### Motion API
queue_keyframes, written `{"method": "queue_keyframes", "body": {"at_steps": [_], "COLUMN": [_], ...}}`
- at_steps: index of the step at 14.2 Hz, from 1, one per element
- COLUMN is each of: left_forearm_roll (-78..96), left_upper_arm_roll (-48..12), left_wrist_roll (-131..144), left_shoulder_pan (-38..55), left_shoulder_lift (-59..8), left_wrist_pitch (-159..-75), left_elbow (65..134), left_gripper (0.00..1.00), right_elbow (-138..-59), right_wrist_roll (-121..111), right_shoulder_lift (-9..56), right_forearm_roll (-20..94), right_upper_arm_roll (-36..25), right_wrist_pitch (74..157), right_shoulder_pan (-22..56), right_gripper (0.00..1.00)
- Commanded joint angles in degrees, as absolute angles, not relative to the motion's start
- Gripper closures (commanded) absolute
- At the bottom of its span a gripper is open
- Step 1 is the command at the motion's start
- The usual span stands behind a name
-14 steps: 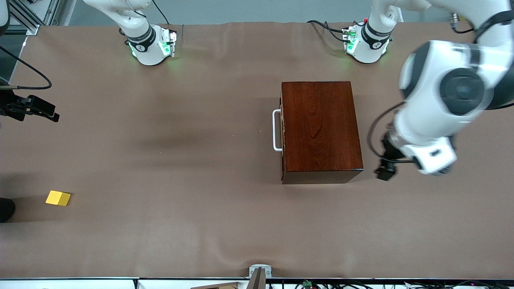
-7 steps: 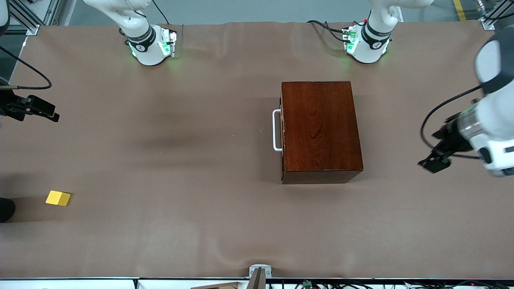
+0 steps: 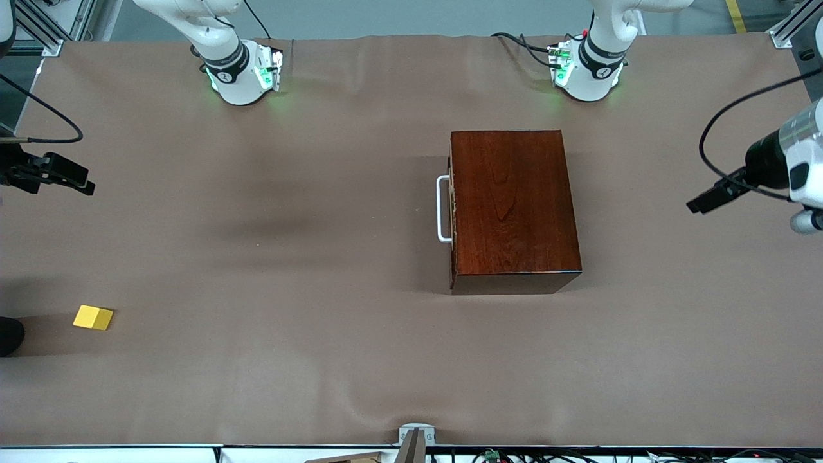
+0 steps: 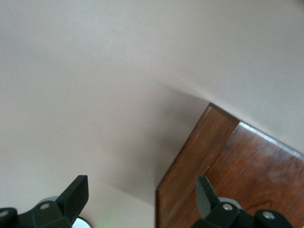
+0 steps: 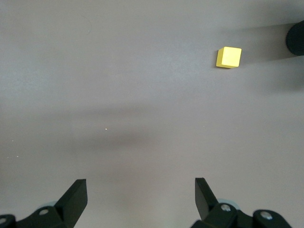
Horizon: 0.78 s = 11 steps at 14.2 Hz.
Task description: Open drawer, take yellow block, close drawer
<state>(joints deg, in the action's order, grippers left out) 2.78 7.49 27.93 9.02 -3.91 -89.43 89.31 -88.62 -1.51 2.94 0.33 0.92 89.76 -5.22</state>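
Note:
The reddish-brown box [image 3: 514, 206] stands on the table with its drawer shut; only the white handle [image 3: 442, 209] on the dark front shows. The yellow block [image 3: 93, 317] lies on the bare table at the right arm's end, nearer the front camera than the box. It also shows in the right wrist view [image 5: 229, 57]. My left gripper [image 3: 707, 199] is open and empty, up in the air over the table at the left arm's end, apart from the box; a corner of the box [image 4: 223, 180] shows past its fingertips. My right gripper [image 3: 67, 175] is open and empty over the table at the right arm's end.
The brown cloth [image 3: 289, 257] covers the table. A dark round object [image 3: 9, 335] sits at the table's edge beside the yellow block. The two arm bases [image 3: 241, 71] stand along the edge farthest from the front camera. A grey mount [image 3: 415, 438] sits at the nearest edge.
The left arm has swung away from the box's side toward the left arm's end of the table. The right arm, box and yellow block have not moved.

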Motion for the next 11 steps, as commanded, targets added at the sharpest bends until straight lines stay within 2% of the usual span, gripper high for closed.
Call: {"method": "queue_keyframes", "body": {"at_steps": [1, 5, 8, 11], "left_forearm_roll": [3.8, 2.1, 0.0, 0.0], "left_upper_arm_roll": [6.9, 4.9, 1.2, 0.7], "left_wrist_roll": [18.0, 5.0, 4.0, 3.9], "left_shoulder_pan": [5.6, 5.3, 5.4, 4.6], "left_shoulder_lift": [1.8, 2.7, 3.1, 3.6], "left_wrist_pitch": [-90.1, -87.4, -86.7, -84.7], "left_elbow": [94.4, 92.9, 90.5, 90.0], "left_gripper": [0.00, 0.00, 0.00, 0.00], "right_elbow": [-88.1, -88.2, -88.2, -88.2], "right_wrist_roll": [-1.8, -1.8, -1.8, -1.8], "right_shoulder_lift": [2.8, 2.8, 2.8, 2.9], "right_forearm_roll": [-0.4, -0.4, -0.4, -0.4], "right_upper_arm_roll": [1.2, 1.2, 1.2, 1.2], "right_wrist_pitch": [89.4, 89.3, 89.3, 89.2], "right_shoulder_pan": [-5.6, -5.6, -5.6, -5.6], "right_gripper": [0.00, 0.00, 0.00, 0.00]}}
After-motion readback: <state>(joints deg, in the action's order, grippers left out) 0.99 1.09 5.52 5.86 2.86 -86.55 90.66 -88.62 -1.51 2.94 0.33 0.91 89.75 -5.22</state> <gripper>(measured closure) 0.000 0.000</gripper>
